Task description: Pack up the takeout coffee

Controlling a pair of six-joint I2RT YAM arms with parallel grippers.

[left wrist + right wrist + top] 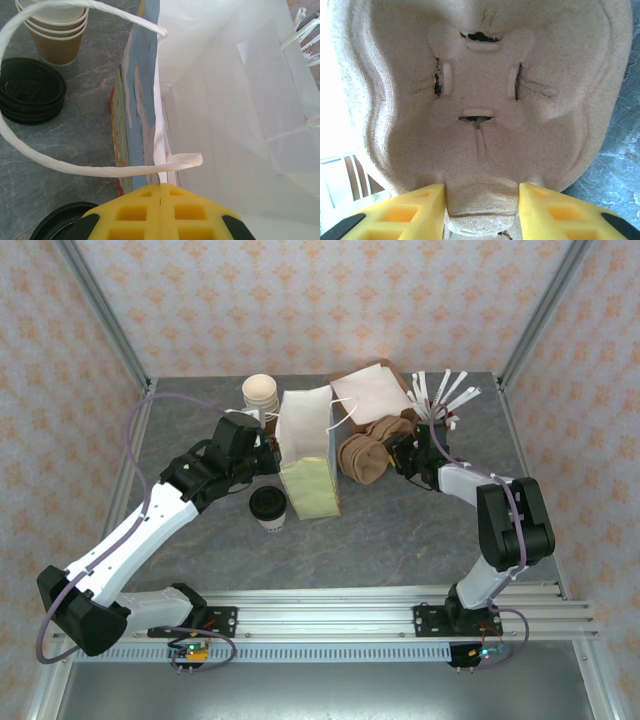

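Observation:
The takeout coffee [268,506], a short cream cup with a black lid, stands on the table just left of the tall paper bag [306,445]. The bag stands upright and open. My left gripper [268,454] is shut on the bag's left rim; in the left wrist view its yellow pads [161,186] pinch the white paper edge beside the twisted handle [60,167]. The coffee's lid [57,223] shows at the bottom left there. My right gripper [400,455] is open, its fingers [420,207] straddling a lobe of a brown pulp cup carrier [485,100].
A stack of lidless cups [260,392] and loose black lids [30,90] sit behind the left gripper. Brown carriers [365,452] lie right of the bag, with white stirrers [440,398] and a flat white bag [368,392] at the back. Frame posts stand at the corners.

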